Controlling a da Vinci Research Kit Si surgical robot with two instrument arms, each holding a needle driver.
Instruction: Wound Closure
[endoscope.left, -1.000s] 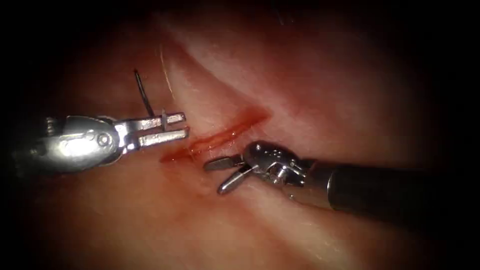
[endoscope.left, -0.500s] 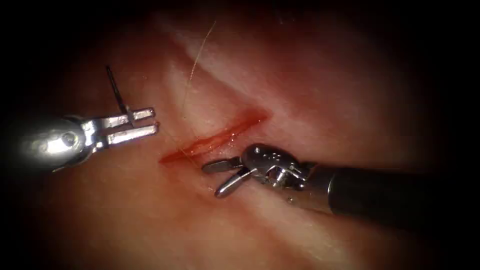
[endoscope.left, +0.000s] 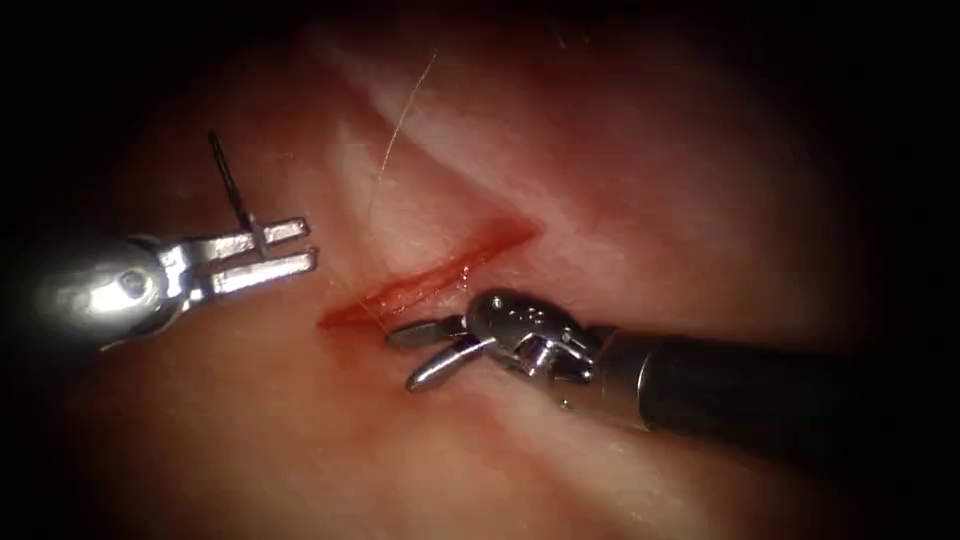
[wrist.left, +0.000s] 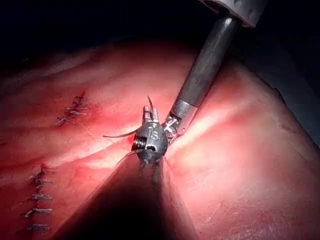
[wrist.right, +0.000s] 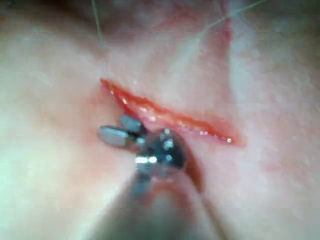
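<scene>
The tissue (endoscope.left: 620, 180) carries a slanted red cut (endoscope.left: 430, 280). On the cut's left, my left tool (endoscope.left: 310, 244) is shut on the curved needle (endoscope.left: 232, 185), which is out of the tissue; most of its curve rises up and to the left from the jaws. A thin pale thread (endoscope.left: 385, 160) runs from the far tissue down to the cut's left end. My right tool (endoscope.left: 400, 360) lies just below the cut, jaws open, holding nothing. The left wrist view has the left tool (wrist.left: 150, 112) with the needle (wrist.left: 117, 135). The right wrist view shows the right tool (wrist.right: 112, 127) open beside the cut (wrist.right: 165, 117).
Red fluid lines the cut. In the left wrist view two older stitched cuts (wrist.left: 75, 110) (wrist.left: 37, 202) lie on the tissue, and the right arm's shaft (wrist.left: 205, 65) crosses above the left tool. Thread strands (wrist.right: 97, 20) cross the tissue beyond the cut in the right wrist view.
My left tool moved left with the needle, pulling thread through the cut, then held still. My right tool, still open, shifted slightly left and up along the cut.
</scene>
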